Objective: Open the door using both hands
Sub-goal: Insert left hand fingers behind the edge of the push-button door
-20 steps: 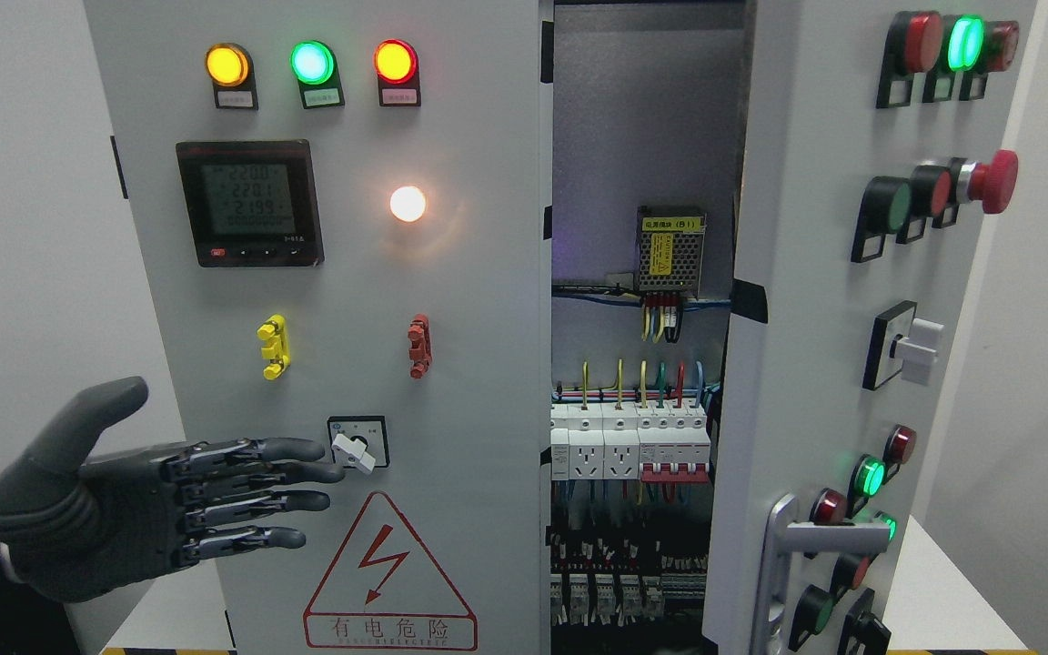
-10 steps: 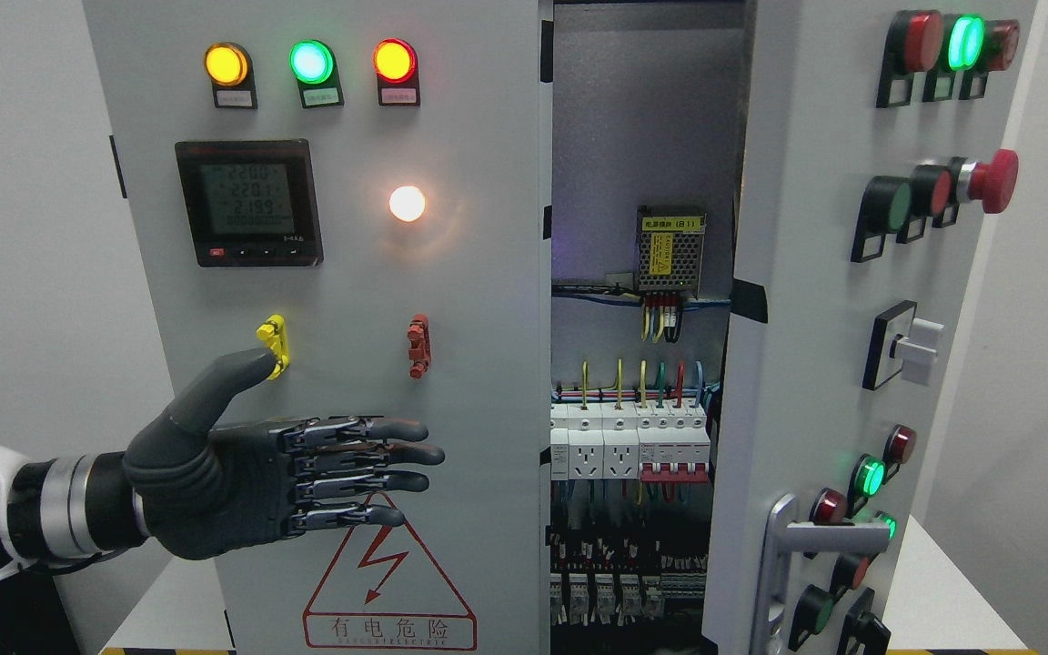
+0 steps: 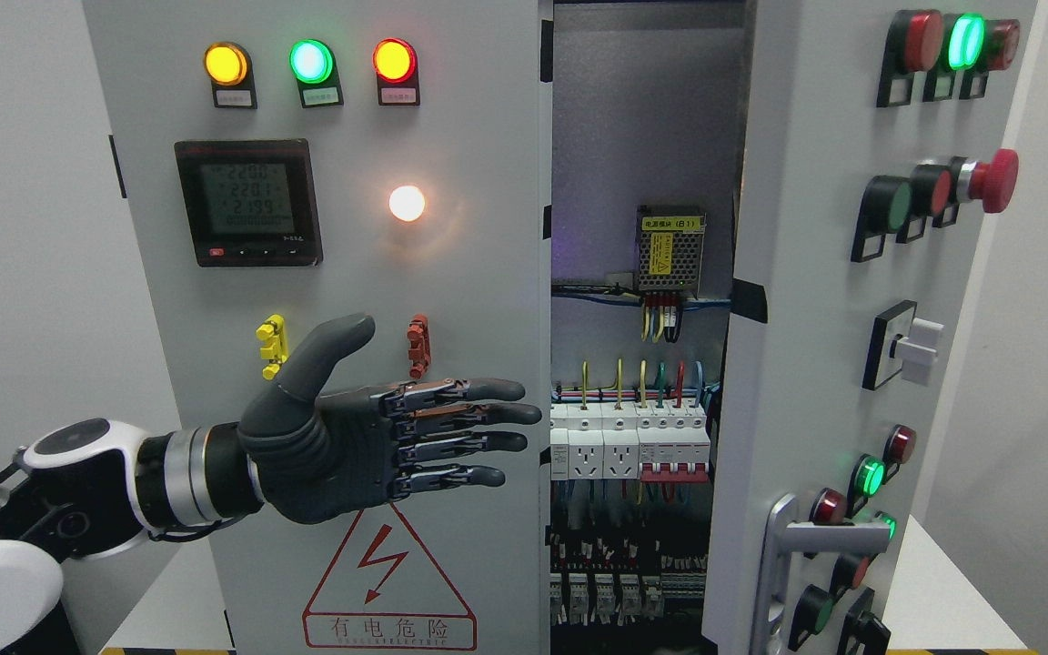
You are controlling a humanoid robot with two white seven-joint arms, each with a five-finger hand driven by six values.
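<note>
The cabinet has 2 doors. The left door stands shut or nearly so, flat to us, while the right door is swung out partway, leaving a gap through which the breaker row and wiring show. Only 1 hand is in sight: the left hand, reaching across the lower half of the left door with its 4 fingers stretched out flat and slightly fanned, thumb raised, holding nothing. The fingertips sit right at that door's free edge, beside the gap; whether they touch the metal I cannot tell. The right hand is not in view.

Both doors look like painted sheet steel: stiff, smooth, probably slippery under the pads, and weighted by the gear bolted on. I would hook the fingers behind the free edge of the left door, well below the red terminal, and pull along the hinge arc rather than press on the face. The right door offers a proper lever handle near its bottom.

On the left door I count 3 pilot lamps on top, 1 digital meter, 1 white lamp, 1 yellow terminal, 1 red terminal and 1 warning triangle.
</note>
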